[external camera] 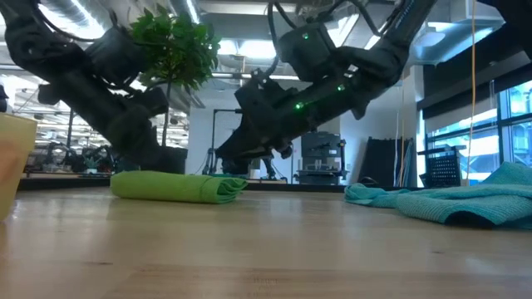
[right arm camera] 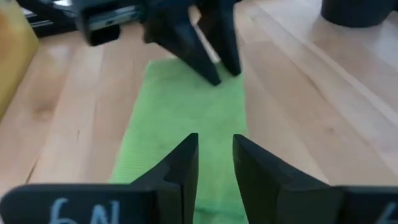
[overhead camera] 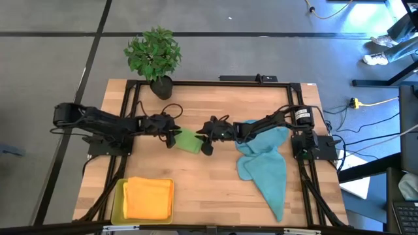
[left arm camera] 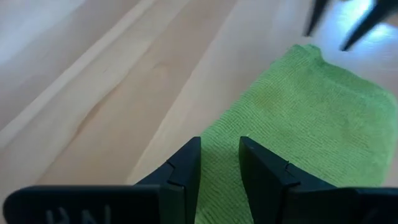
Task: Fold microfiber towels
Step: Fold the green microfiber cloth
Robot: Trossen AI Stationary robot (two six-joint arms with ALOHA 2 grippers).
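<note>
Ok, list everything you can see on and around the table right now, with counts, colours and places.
Green towel: one, folded, table centre, between both hands.
Teal-blue towels: crumpled pile, count unclear, right side of table.
Orange towel: one, folded, in the tray.
Yellow tray: one, front left corner.
Potted plant: one, green leaves, dark pot, back left edge.
Table: one, light wood.
Left hand: at the green towel's left end, fingers narrowly apart.
Right hand: at its right end, fingers narrowly apart.

green towel (overhead camera: 189,141) folded, teal towels (overhead camera: 266,164) crumpled
</note>
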